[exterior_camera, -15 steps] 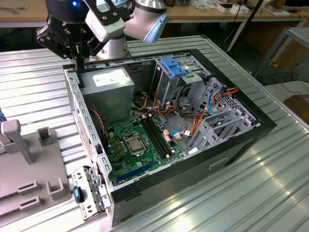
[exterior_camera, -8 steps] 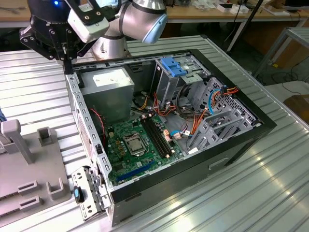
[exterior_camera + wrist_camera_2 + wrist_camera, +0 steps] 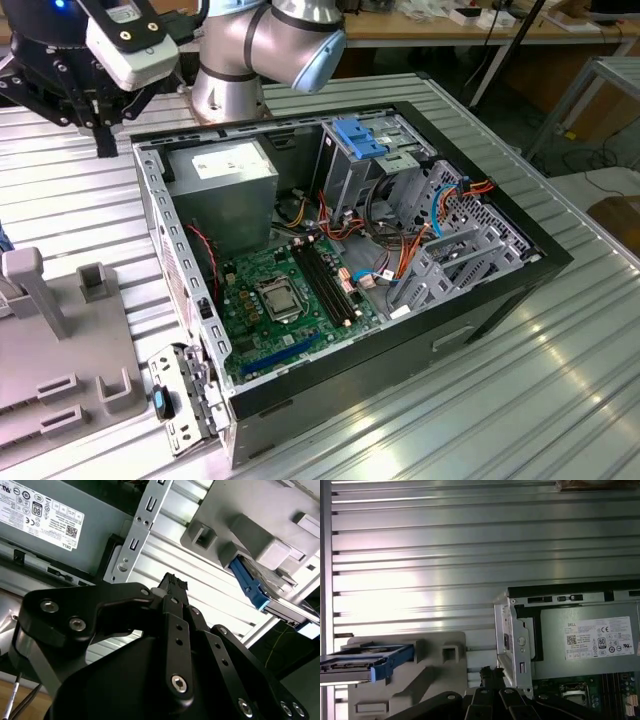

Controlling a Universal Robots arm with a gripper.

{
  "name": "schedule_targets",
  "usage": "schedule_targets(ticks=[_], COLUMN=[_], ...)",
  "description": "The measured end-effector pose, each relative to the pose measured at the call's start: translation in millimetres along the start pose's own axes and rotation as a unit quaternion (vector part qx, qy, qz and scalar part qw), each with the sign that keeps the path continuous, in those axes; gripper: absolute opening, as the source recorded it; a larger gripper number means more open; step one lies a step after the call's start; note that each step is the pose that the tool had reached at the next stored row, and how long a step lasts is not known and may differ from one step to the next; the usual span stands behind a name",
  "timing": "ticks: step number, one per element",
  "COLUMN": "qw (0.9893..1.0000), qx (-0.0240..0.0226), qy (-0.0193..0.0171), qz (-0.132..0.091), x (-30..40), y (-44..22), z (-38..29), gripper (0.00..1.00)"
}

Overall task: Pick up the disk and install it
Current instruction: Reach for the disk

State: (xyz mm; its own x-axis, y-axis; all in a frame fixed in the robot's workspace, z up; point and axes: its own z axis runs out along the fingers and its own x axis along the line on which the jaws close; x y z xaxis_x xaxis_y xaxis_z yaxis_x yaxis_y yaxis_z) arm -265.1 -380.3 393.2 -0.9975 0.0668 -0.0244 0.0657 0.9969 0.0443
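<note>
Blue-framed metal disk [image 3: 370, 662] lies in the grey holder [image 3: 420, 685] on the surface [image 3: 470, 555], beside the open case [image 3: 470, 330]. My pincer [image 3: 174, 581] hangs near, narrow and empty. Nothing is picked up yet, and installing remains.

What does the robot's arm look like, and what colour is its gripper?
The arm is a fat, shiny silver tube with a light blue cap on its rounded joint. The gripper is black, built from flat bars pinned together with silver screws. A white box with gold-ringed holes is mounted by the gripper.
</note>
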Motion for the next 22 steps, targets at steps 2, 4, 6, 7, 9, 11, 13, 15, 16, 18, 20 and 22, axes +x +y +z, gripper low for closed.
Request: schedule_targets(ticks=[2,4,6,7,9,11,13,15,16,18,20,22], qw=[1.0000,1.0000,1.0000,1.0000,1.0000,1.0000,1.0000,1.0000,1.0000,1.0000,1.0000,1.0000], qx=[0.0000,0.0000,0.0000,0.0000,-0.0001,0.0000,-0.0001,-0.0001,-0.0001,0.0000,-0.0001,-0.0001], qy=[0.0000,0.0000,0.0000,0.0000,0.0000,0.0001,0.0000,0.0000,0.0000,0.0001,0.0001,0.0002], qz=[0.000,0.000,0.000,0.000,-0.001,-0.001,-0.001,-0.001,-0.001,-0.002,-0.002,-0.004], x=[8.0,17.4,26.0,29.9,40.1,49.4,57.1,63.7,66.8,73.7,80.3,86.7], y=[1.9,3.7,4.4,4.6,4.7,4.6,4.6,4.5,4.4,4.1,3.6,3.2], z=[-0.1,-0.2,-0.4,-0.6,-0.7,-1.0,-1.2,-1.3,-1.3,-1.6,-1.8,-1.9], gripper=[0.11,0.11,0.11,0.11,0.11,0.11,0.11,0.11,0.11,0.11,0.11,0.11])
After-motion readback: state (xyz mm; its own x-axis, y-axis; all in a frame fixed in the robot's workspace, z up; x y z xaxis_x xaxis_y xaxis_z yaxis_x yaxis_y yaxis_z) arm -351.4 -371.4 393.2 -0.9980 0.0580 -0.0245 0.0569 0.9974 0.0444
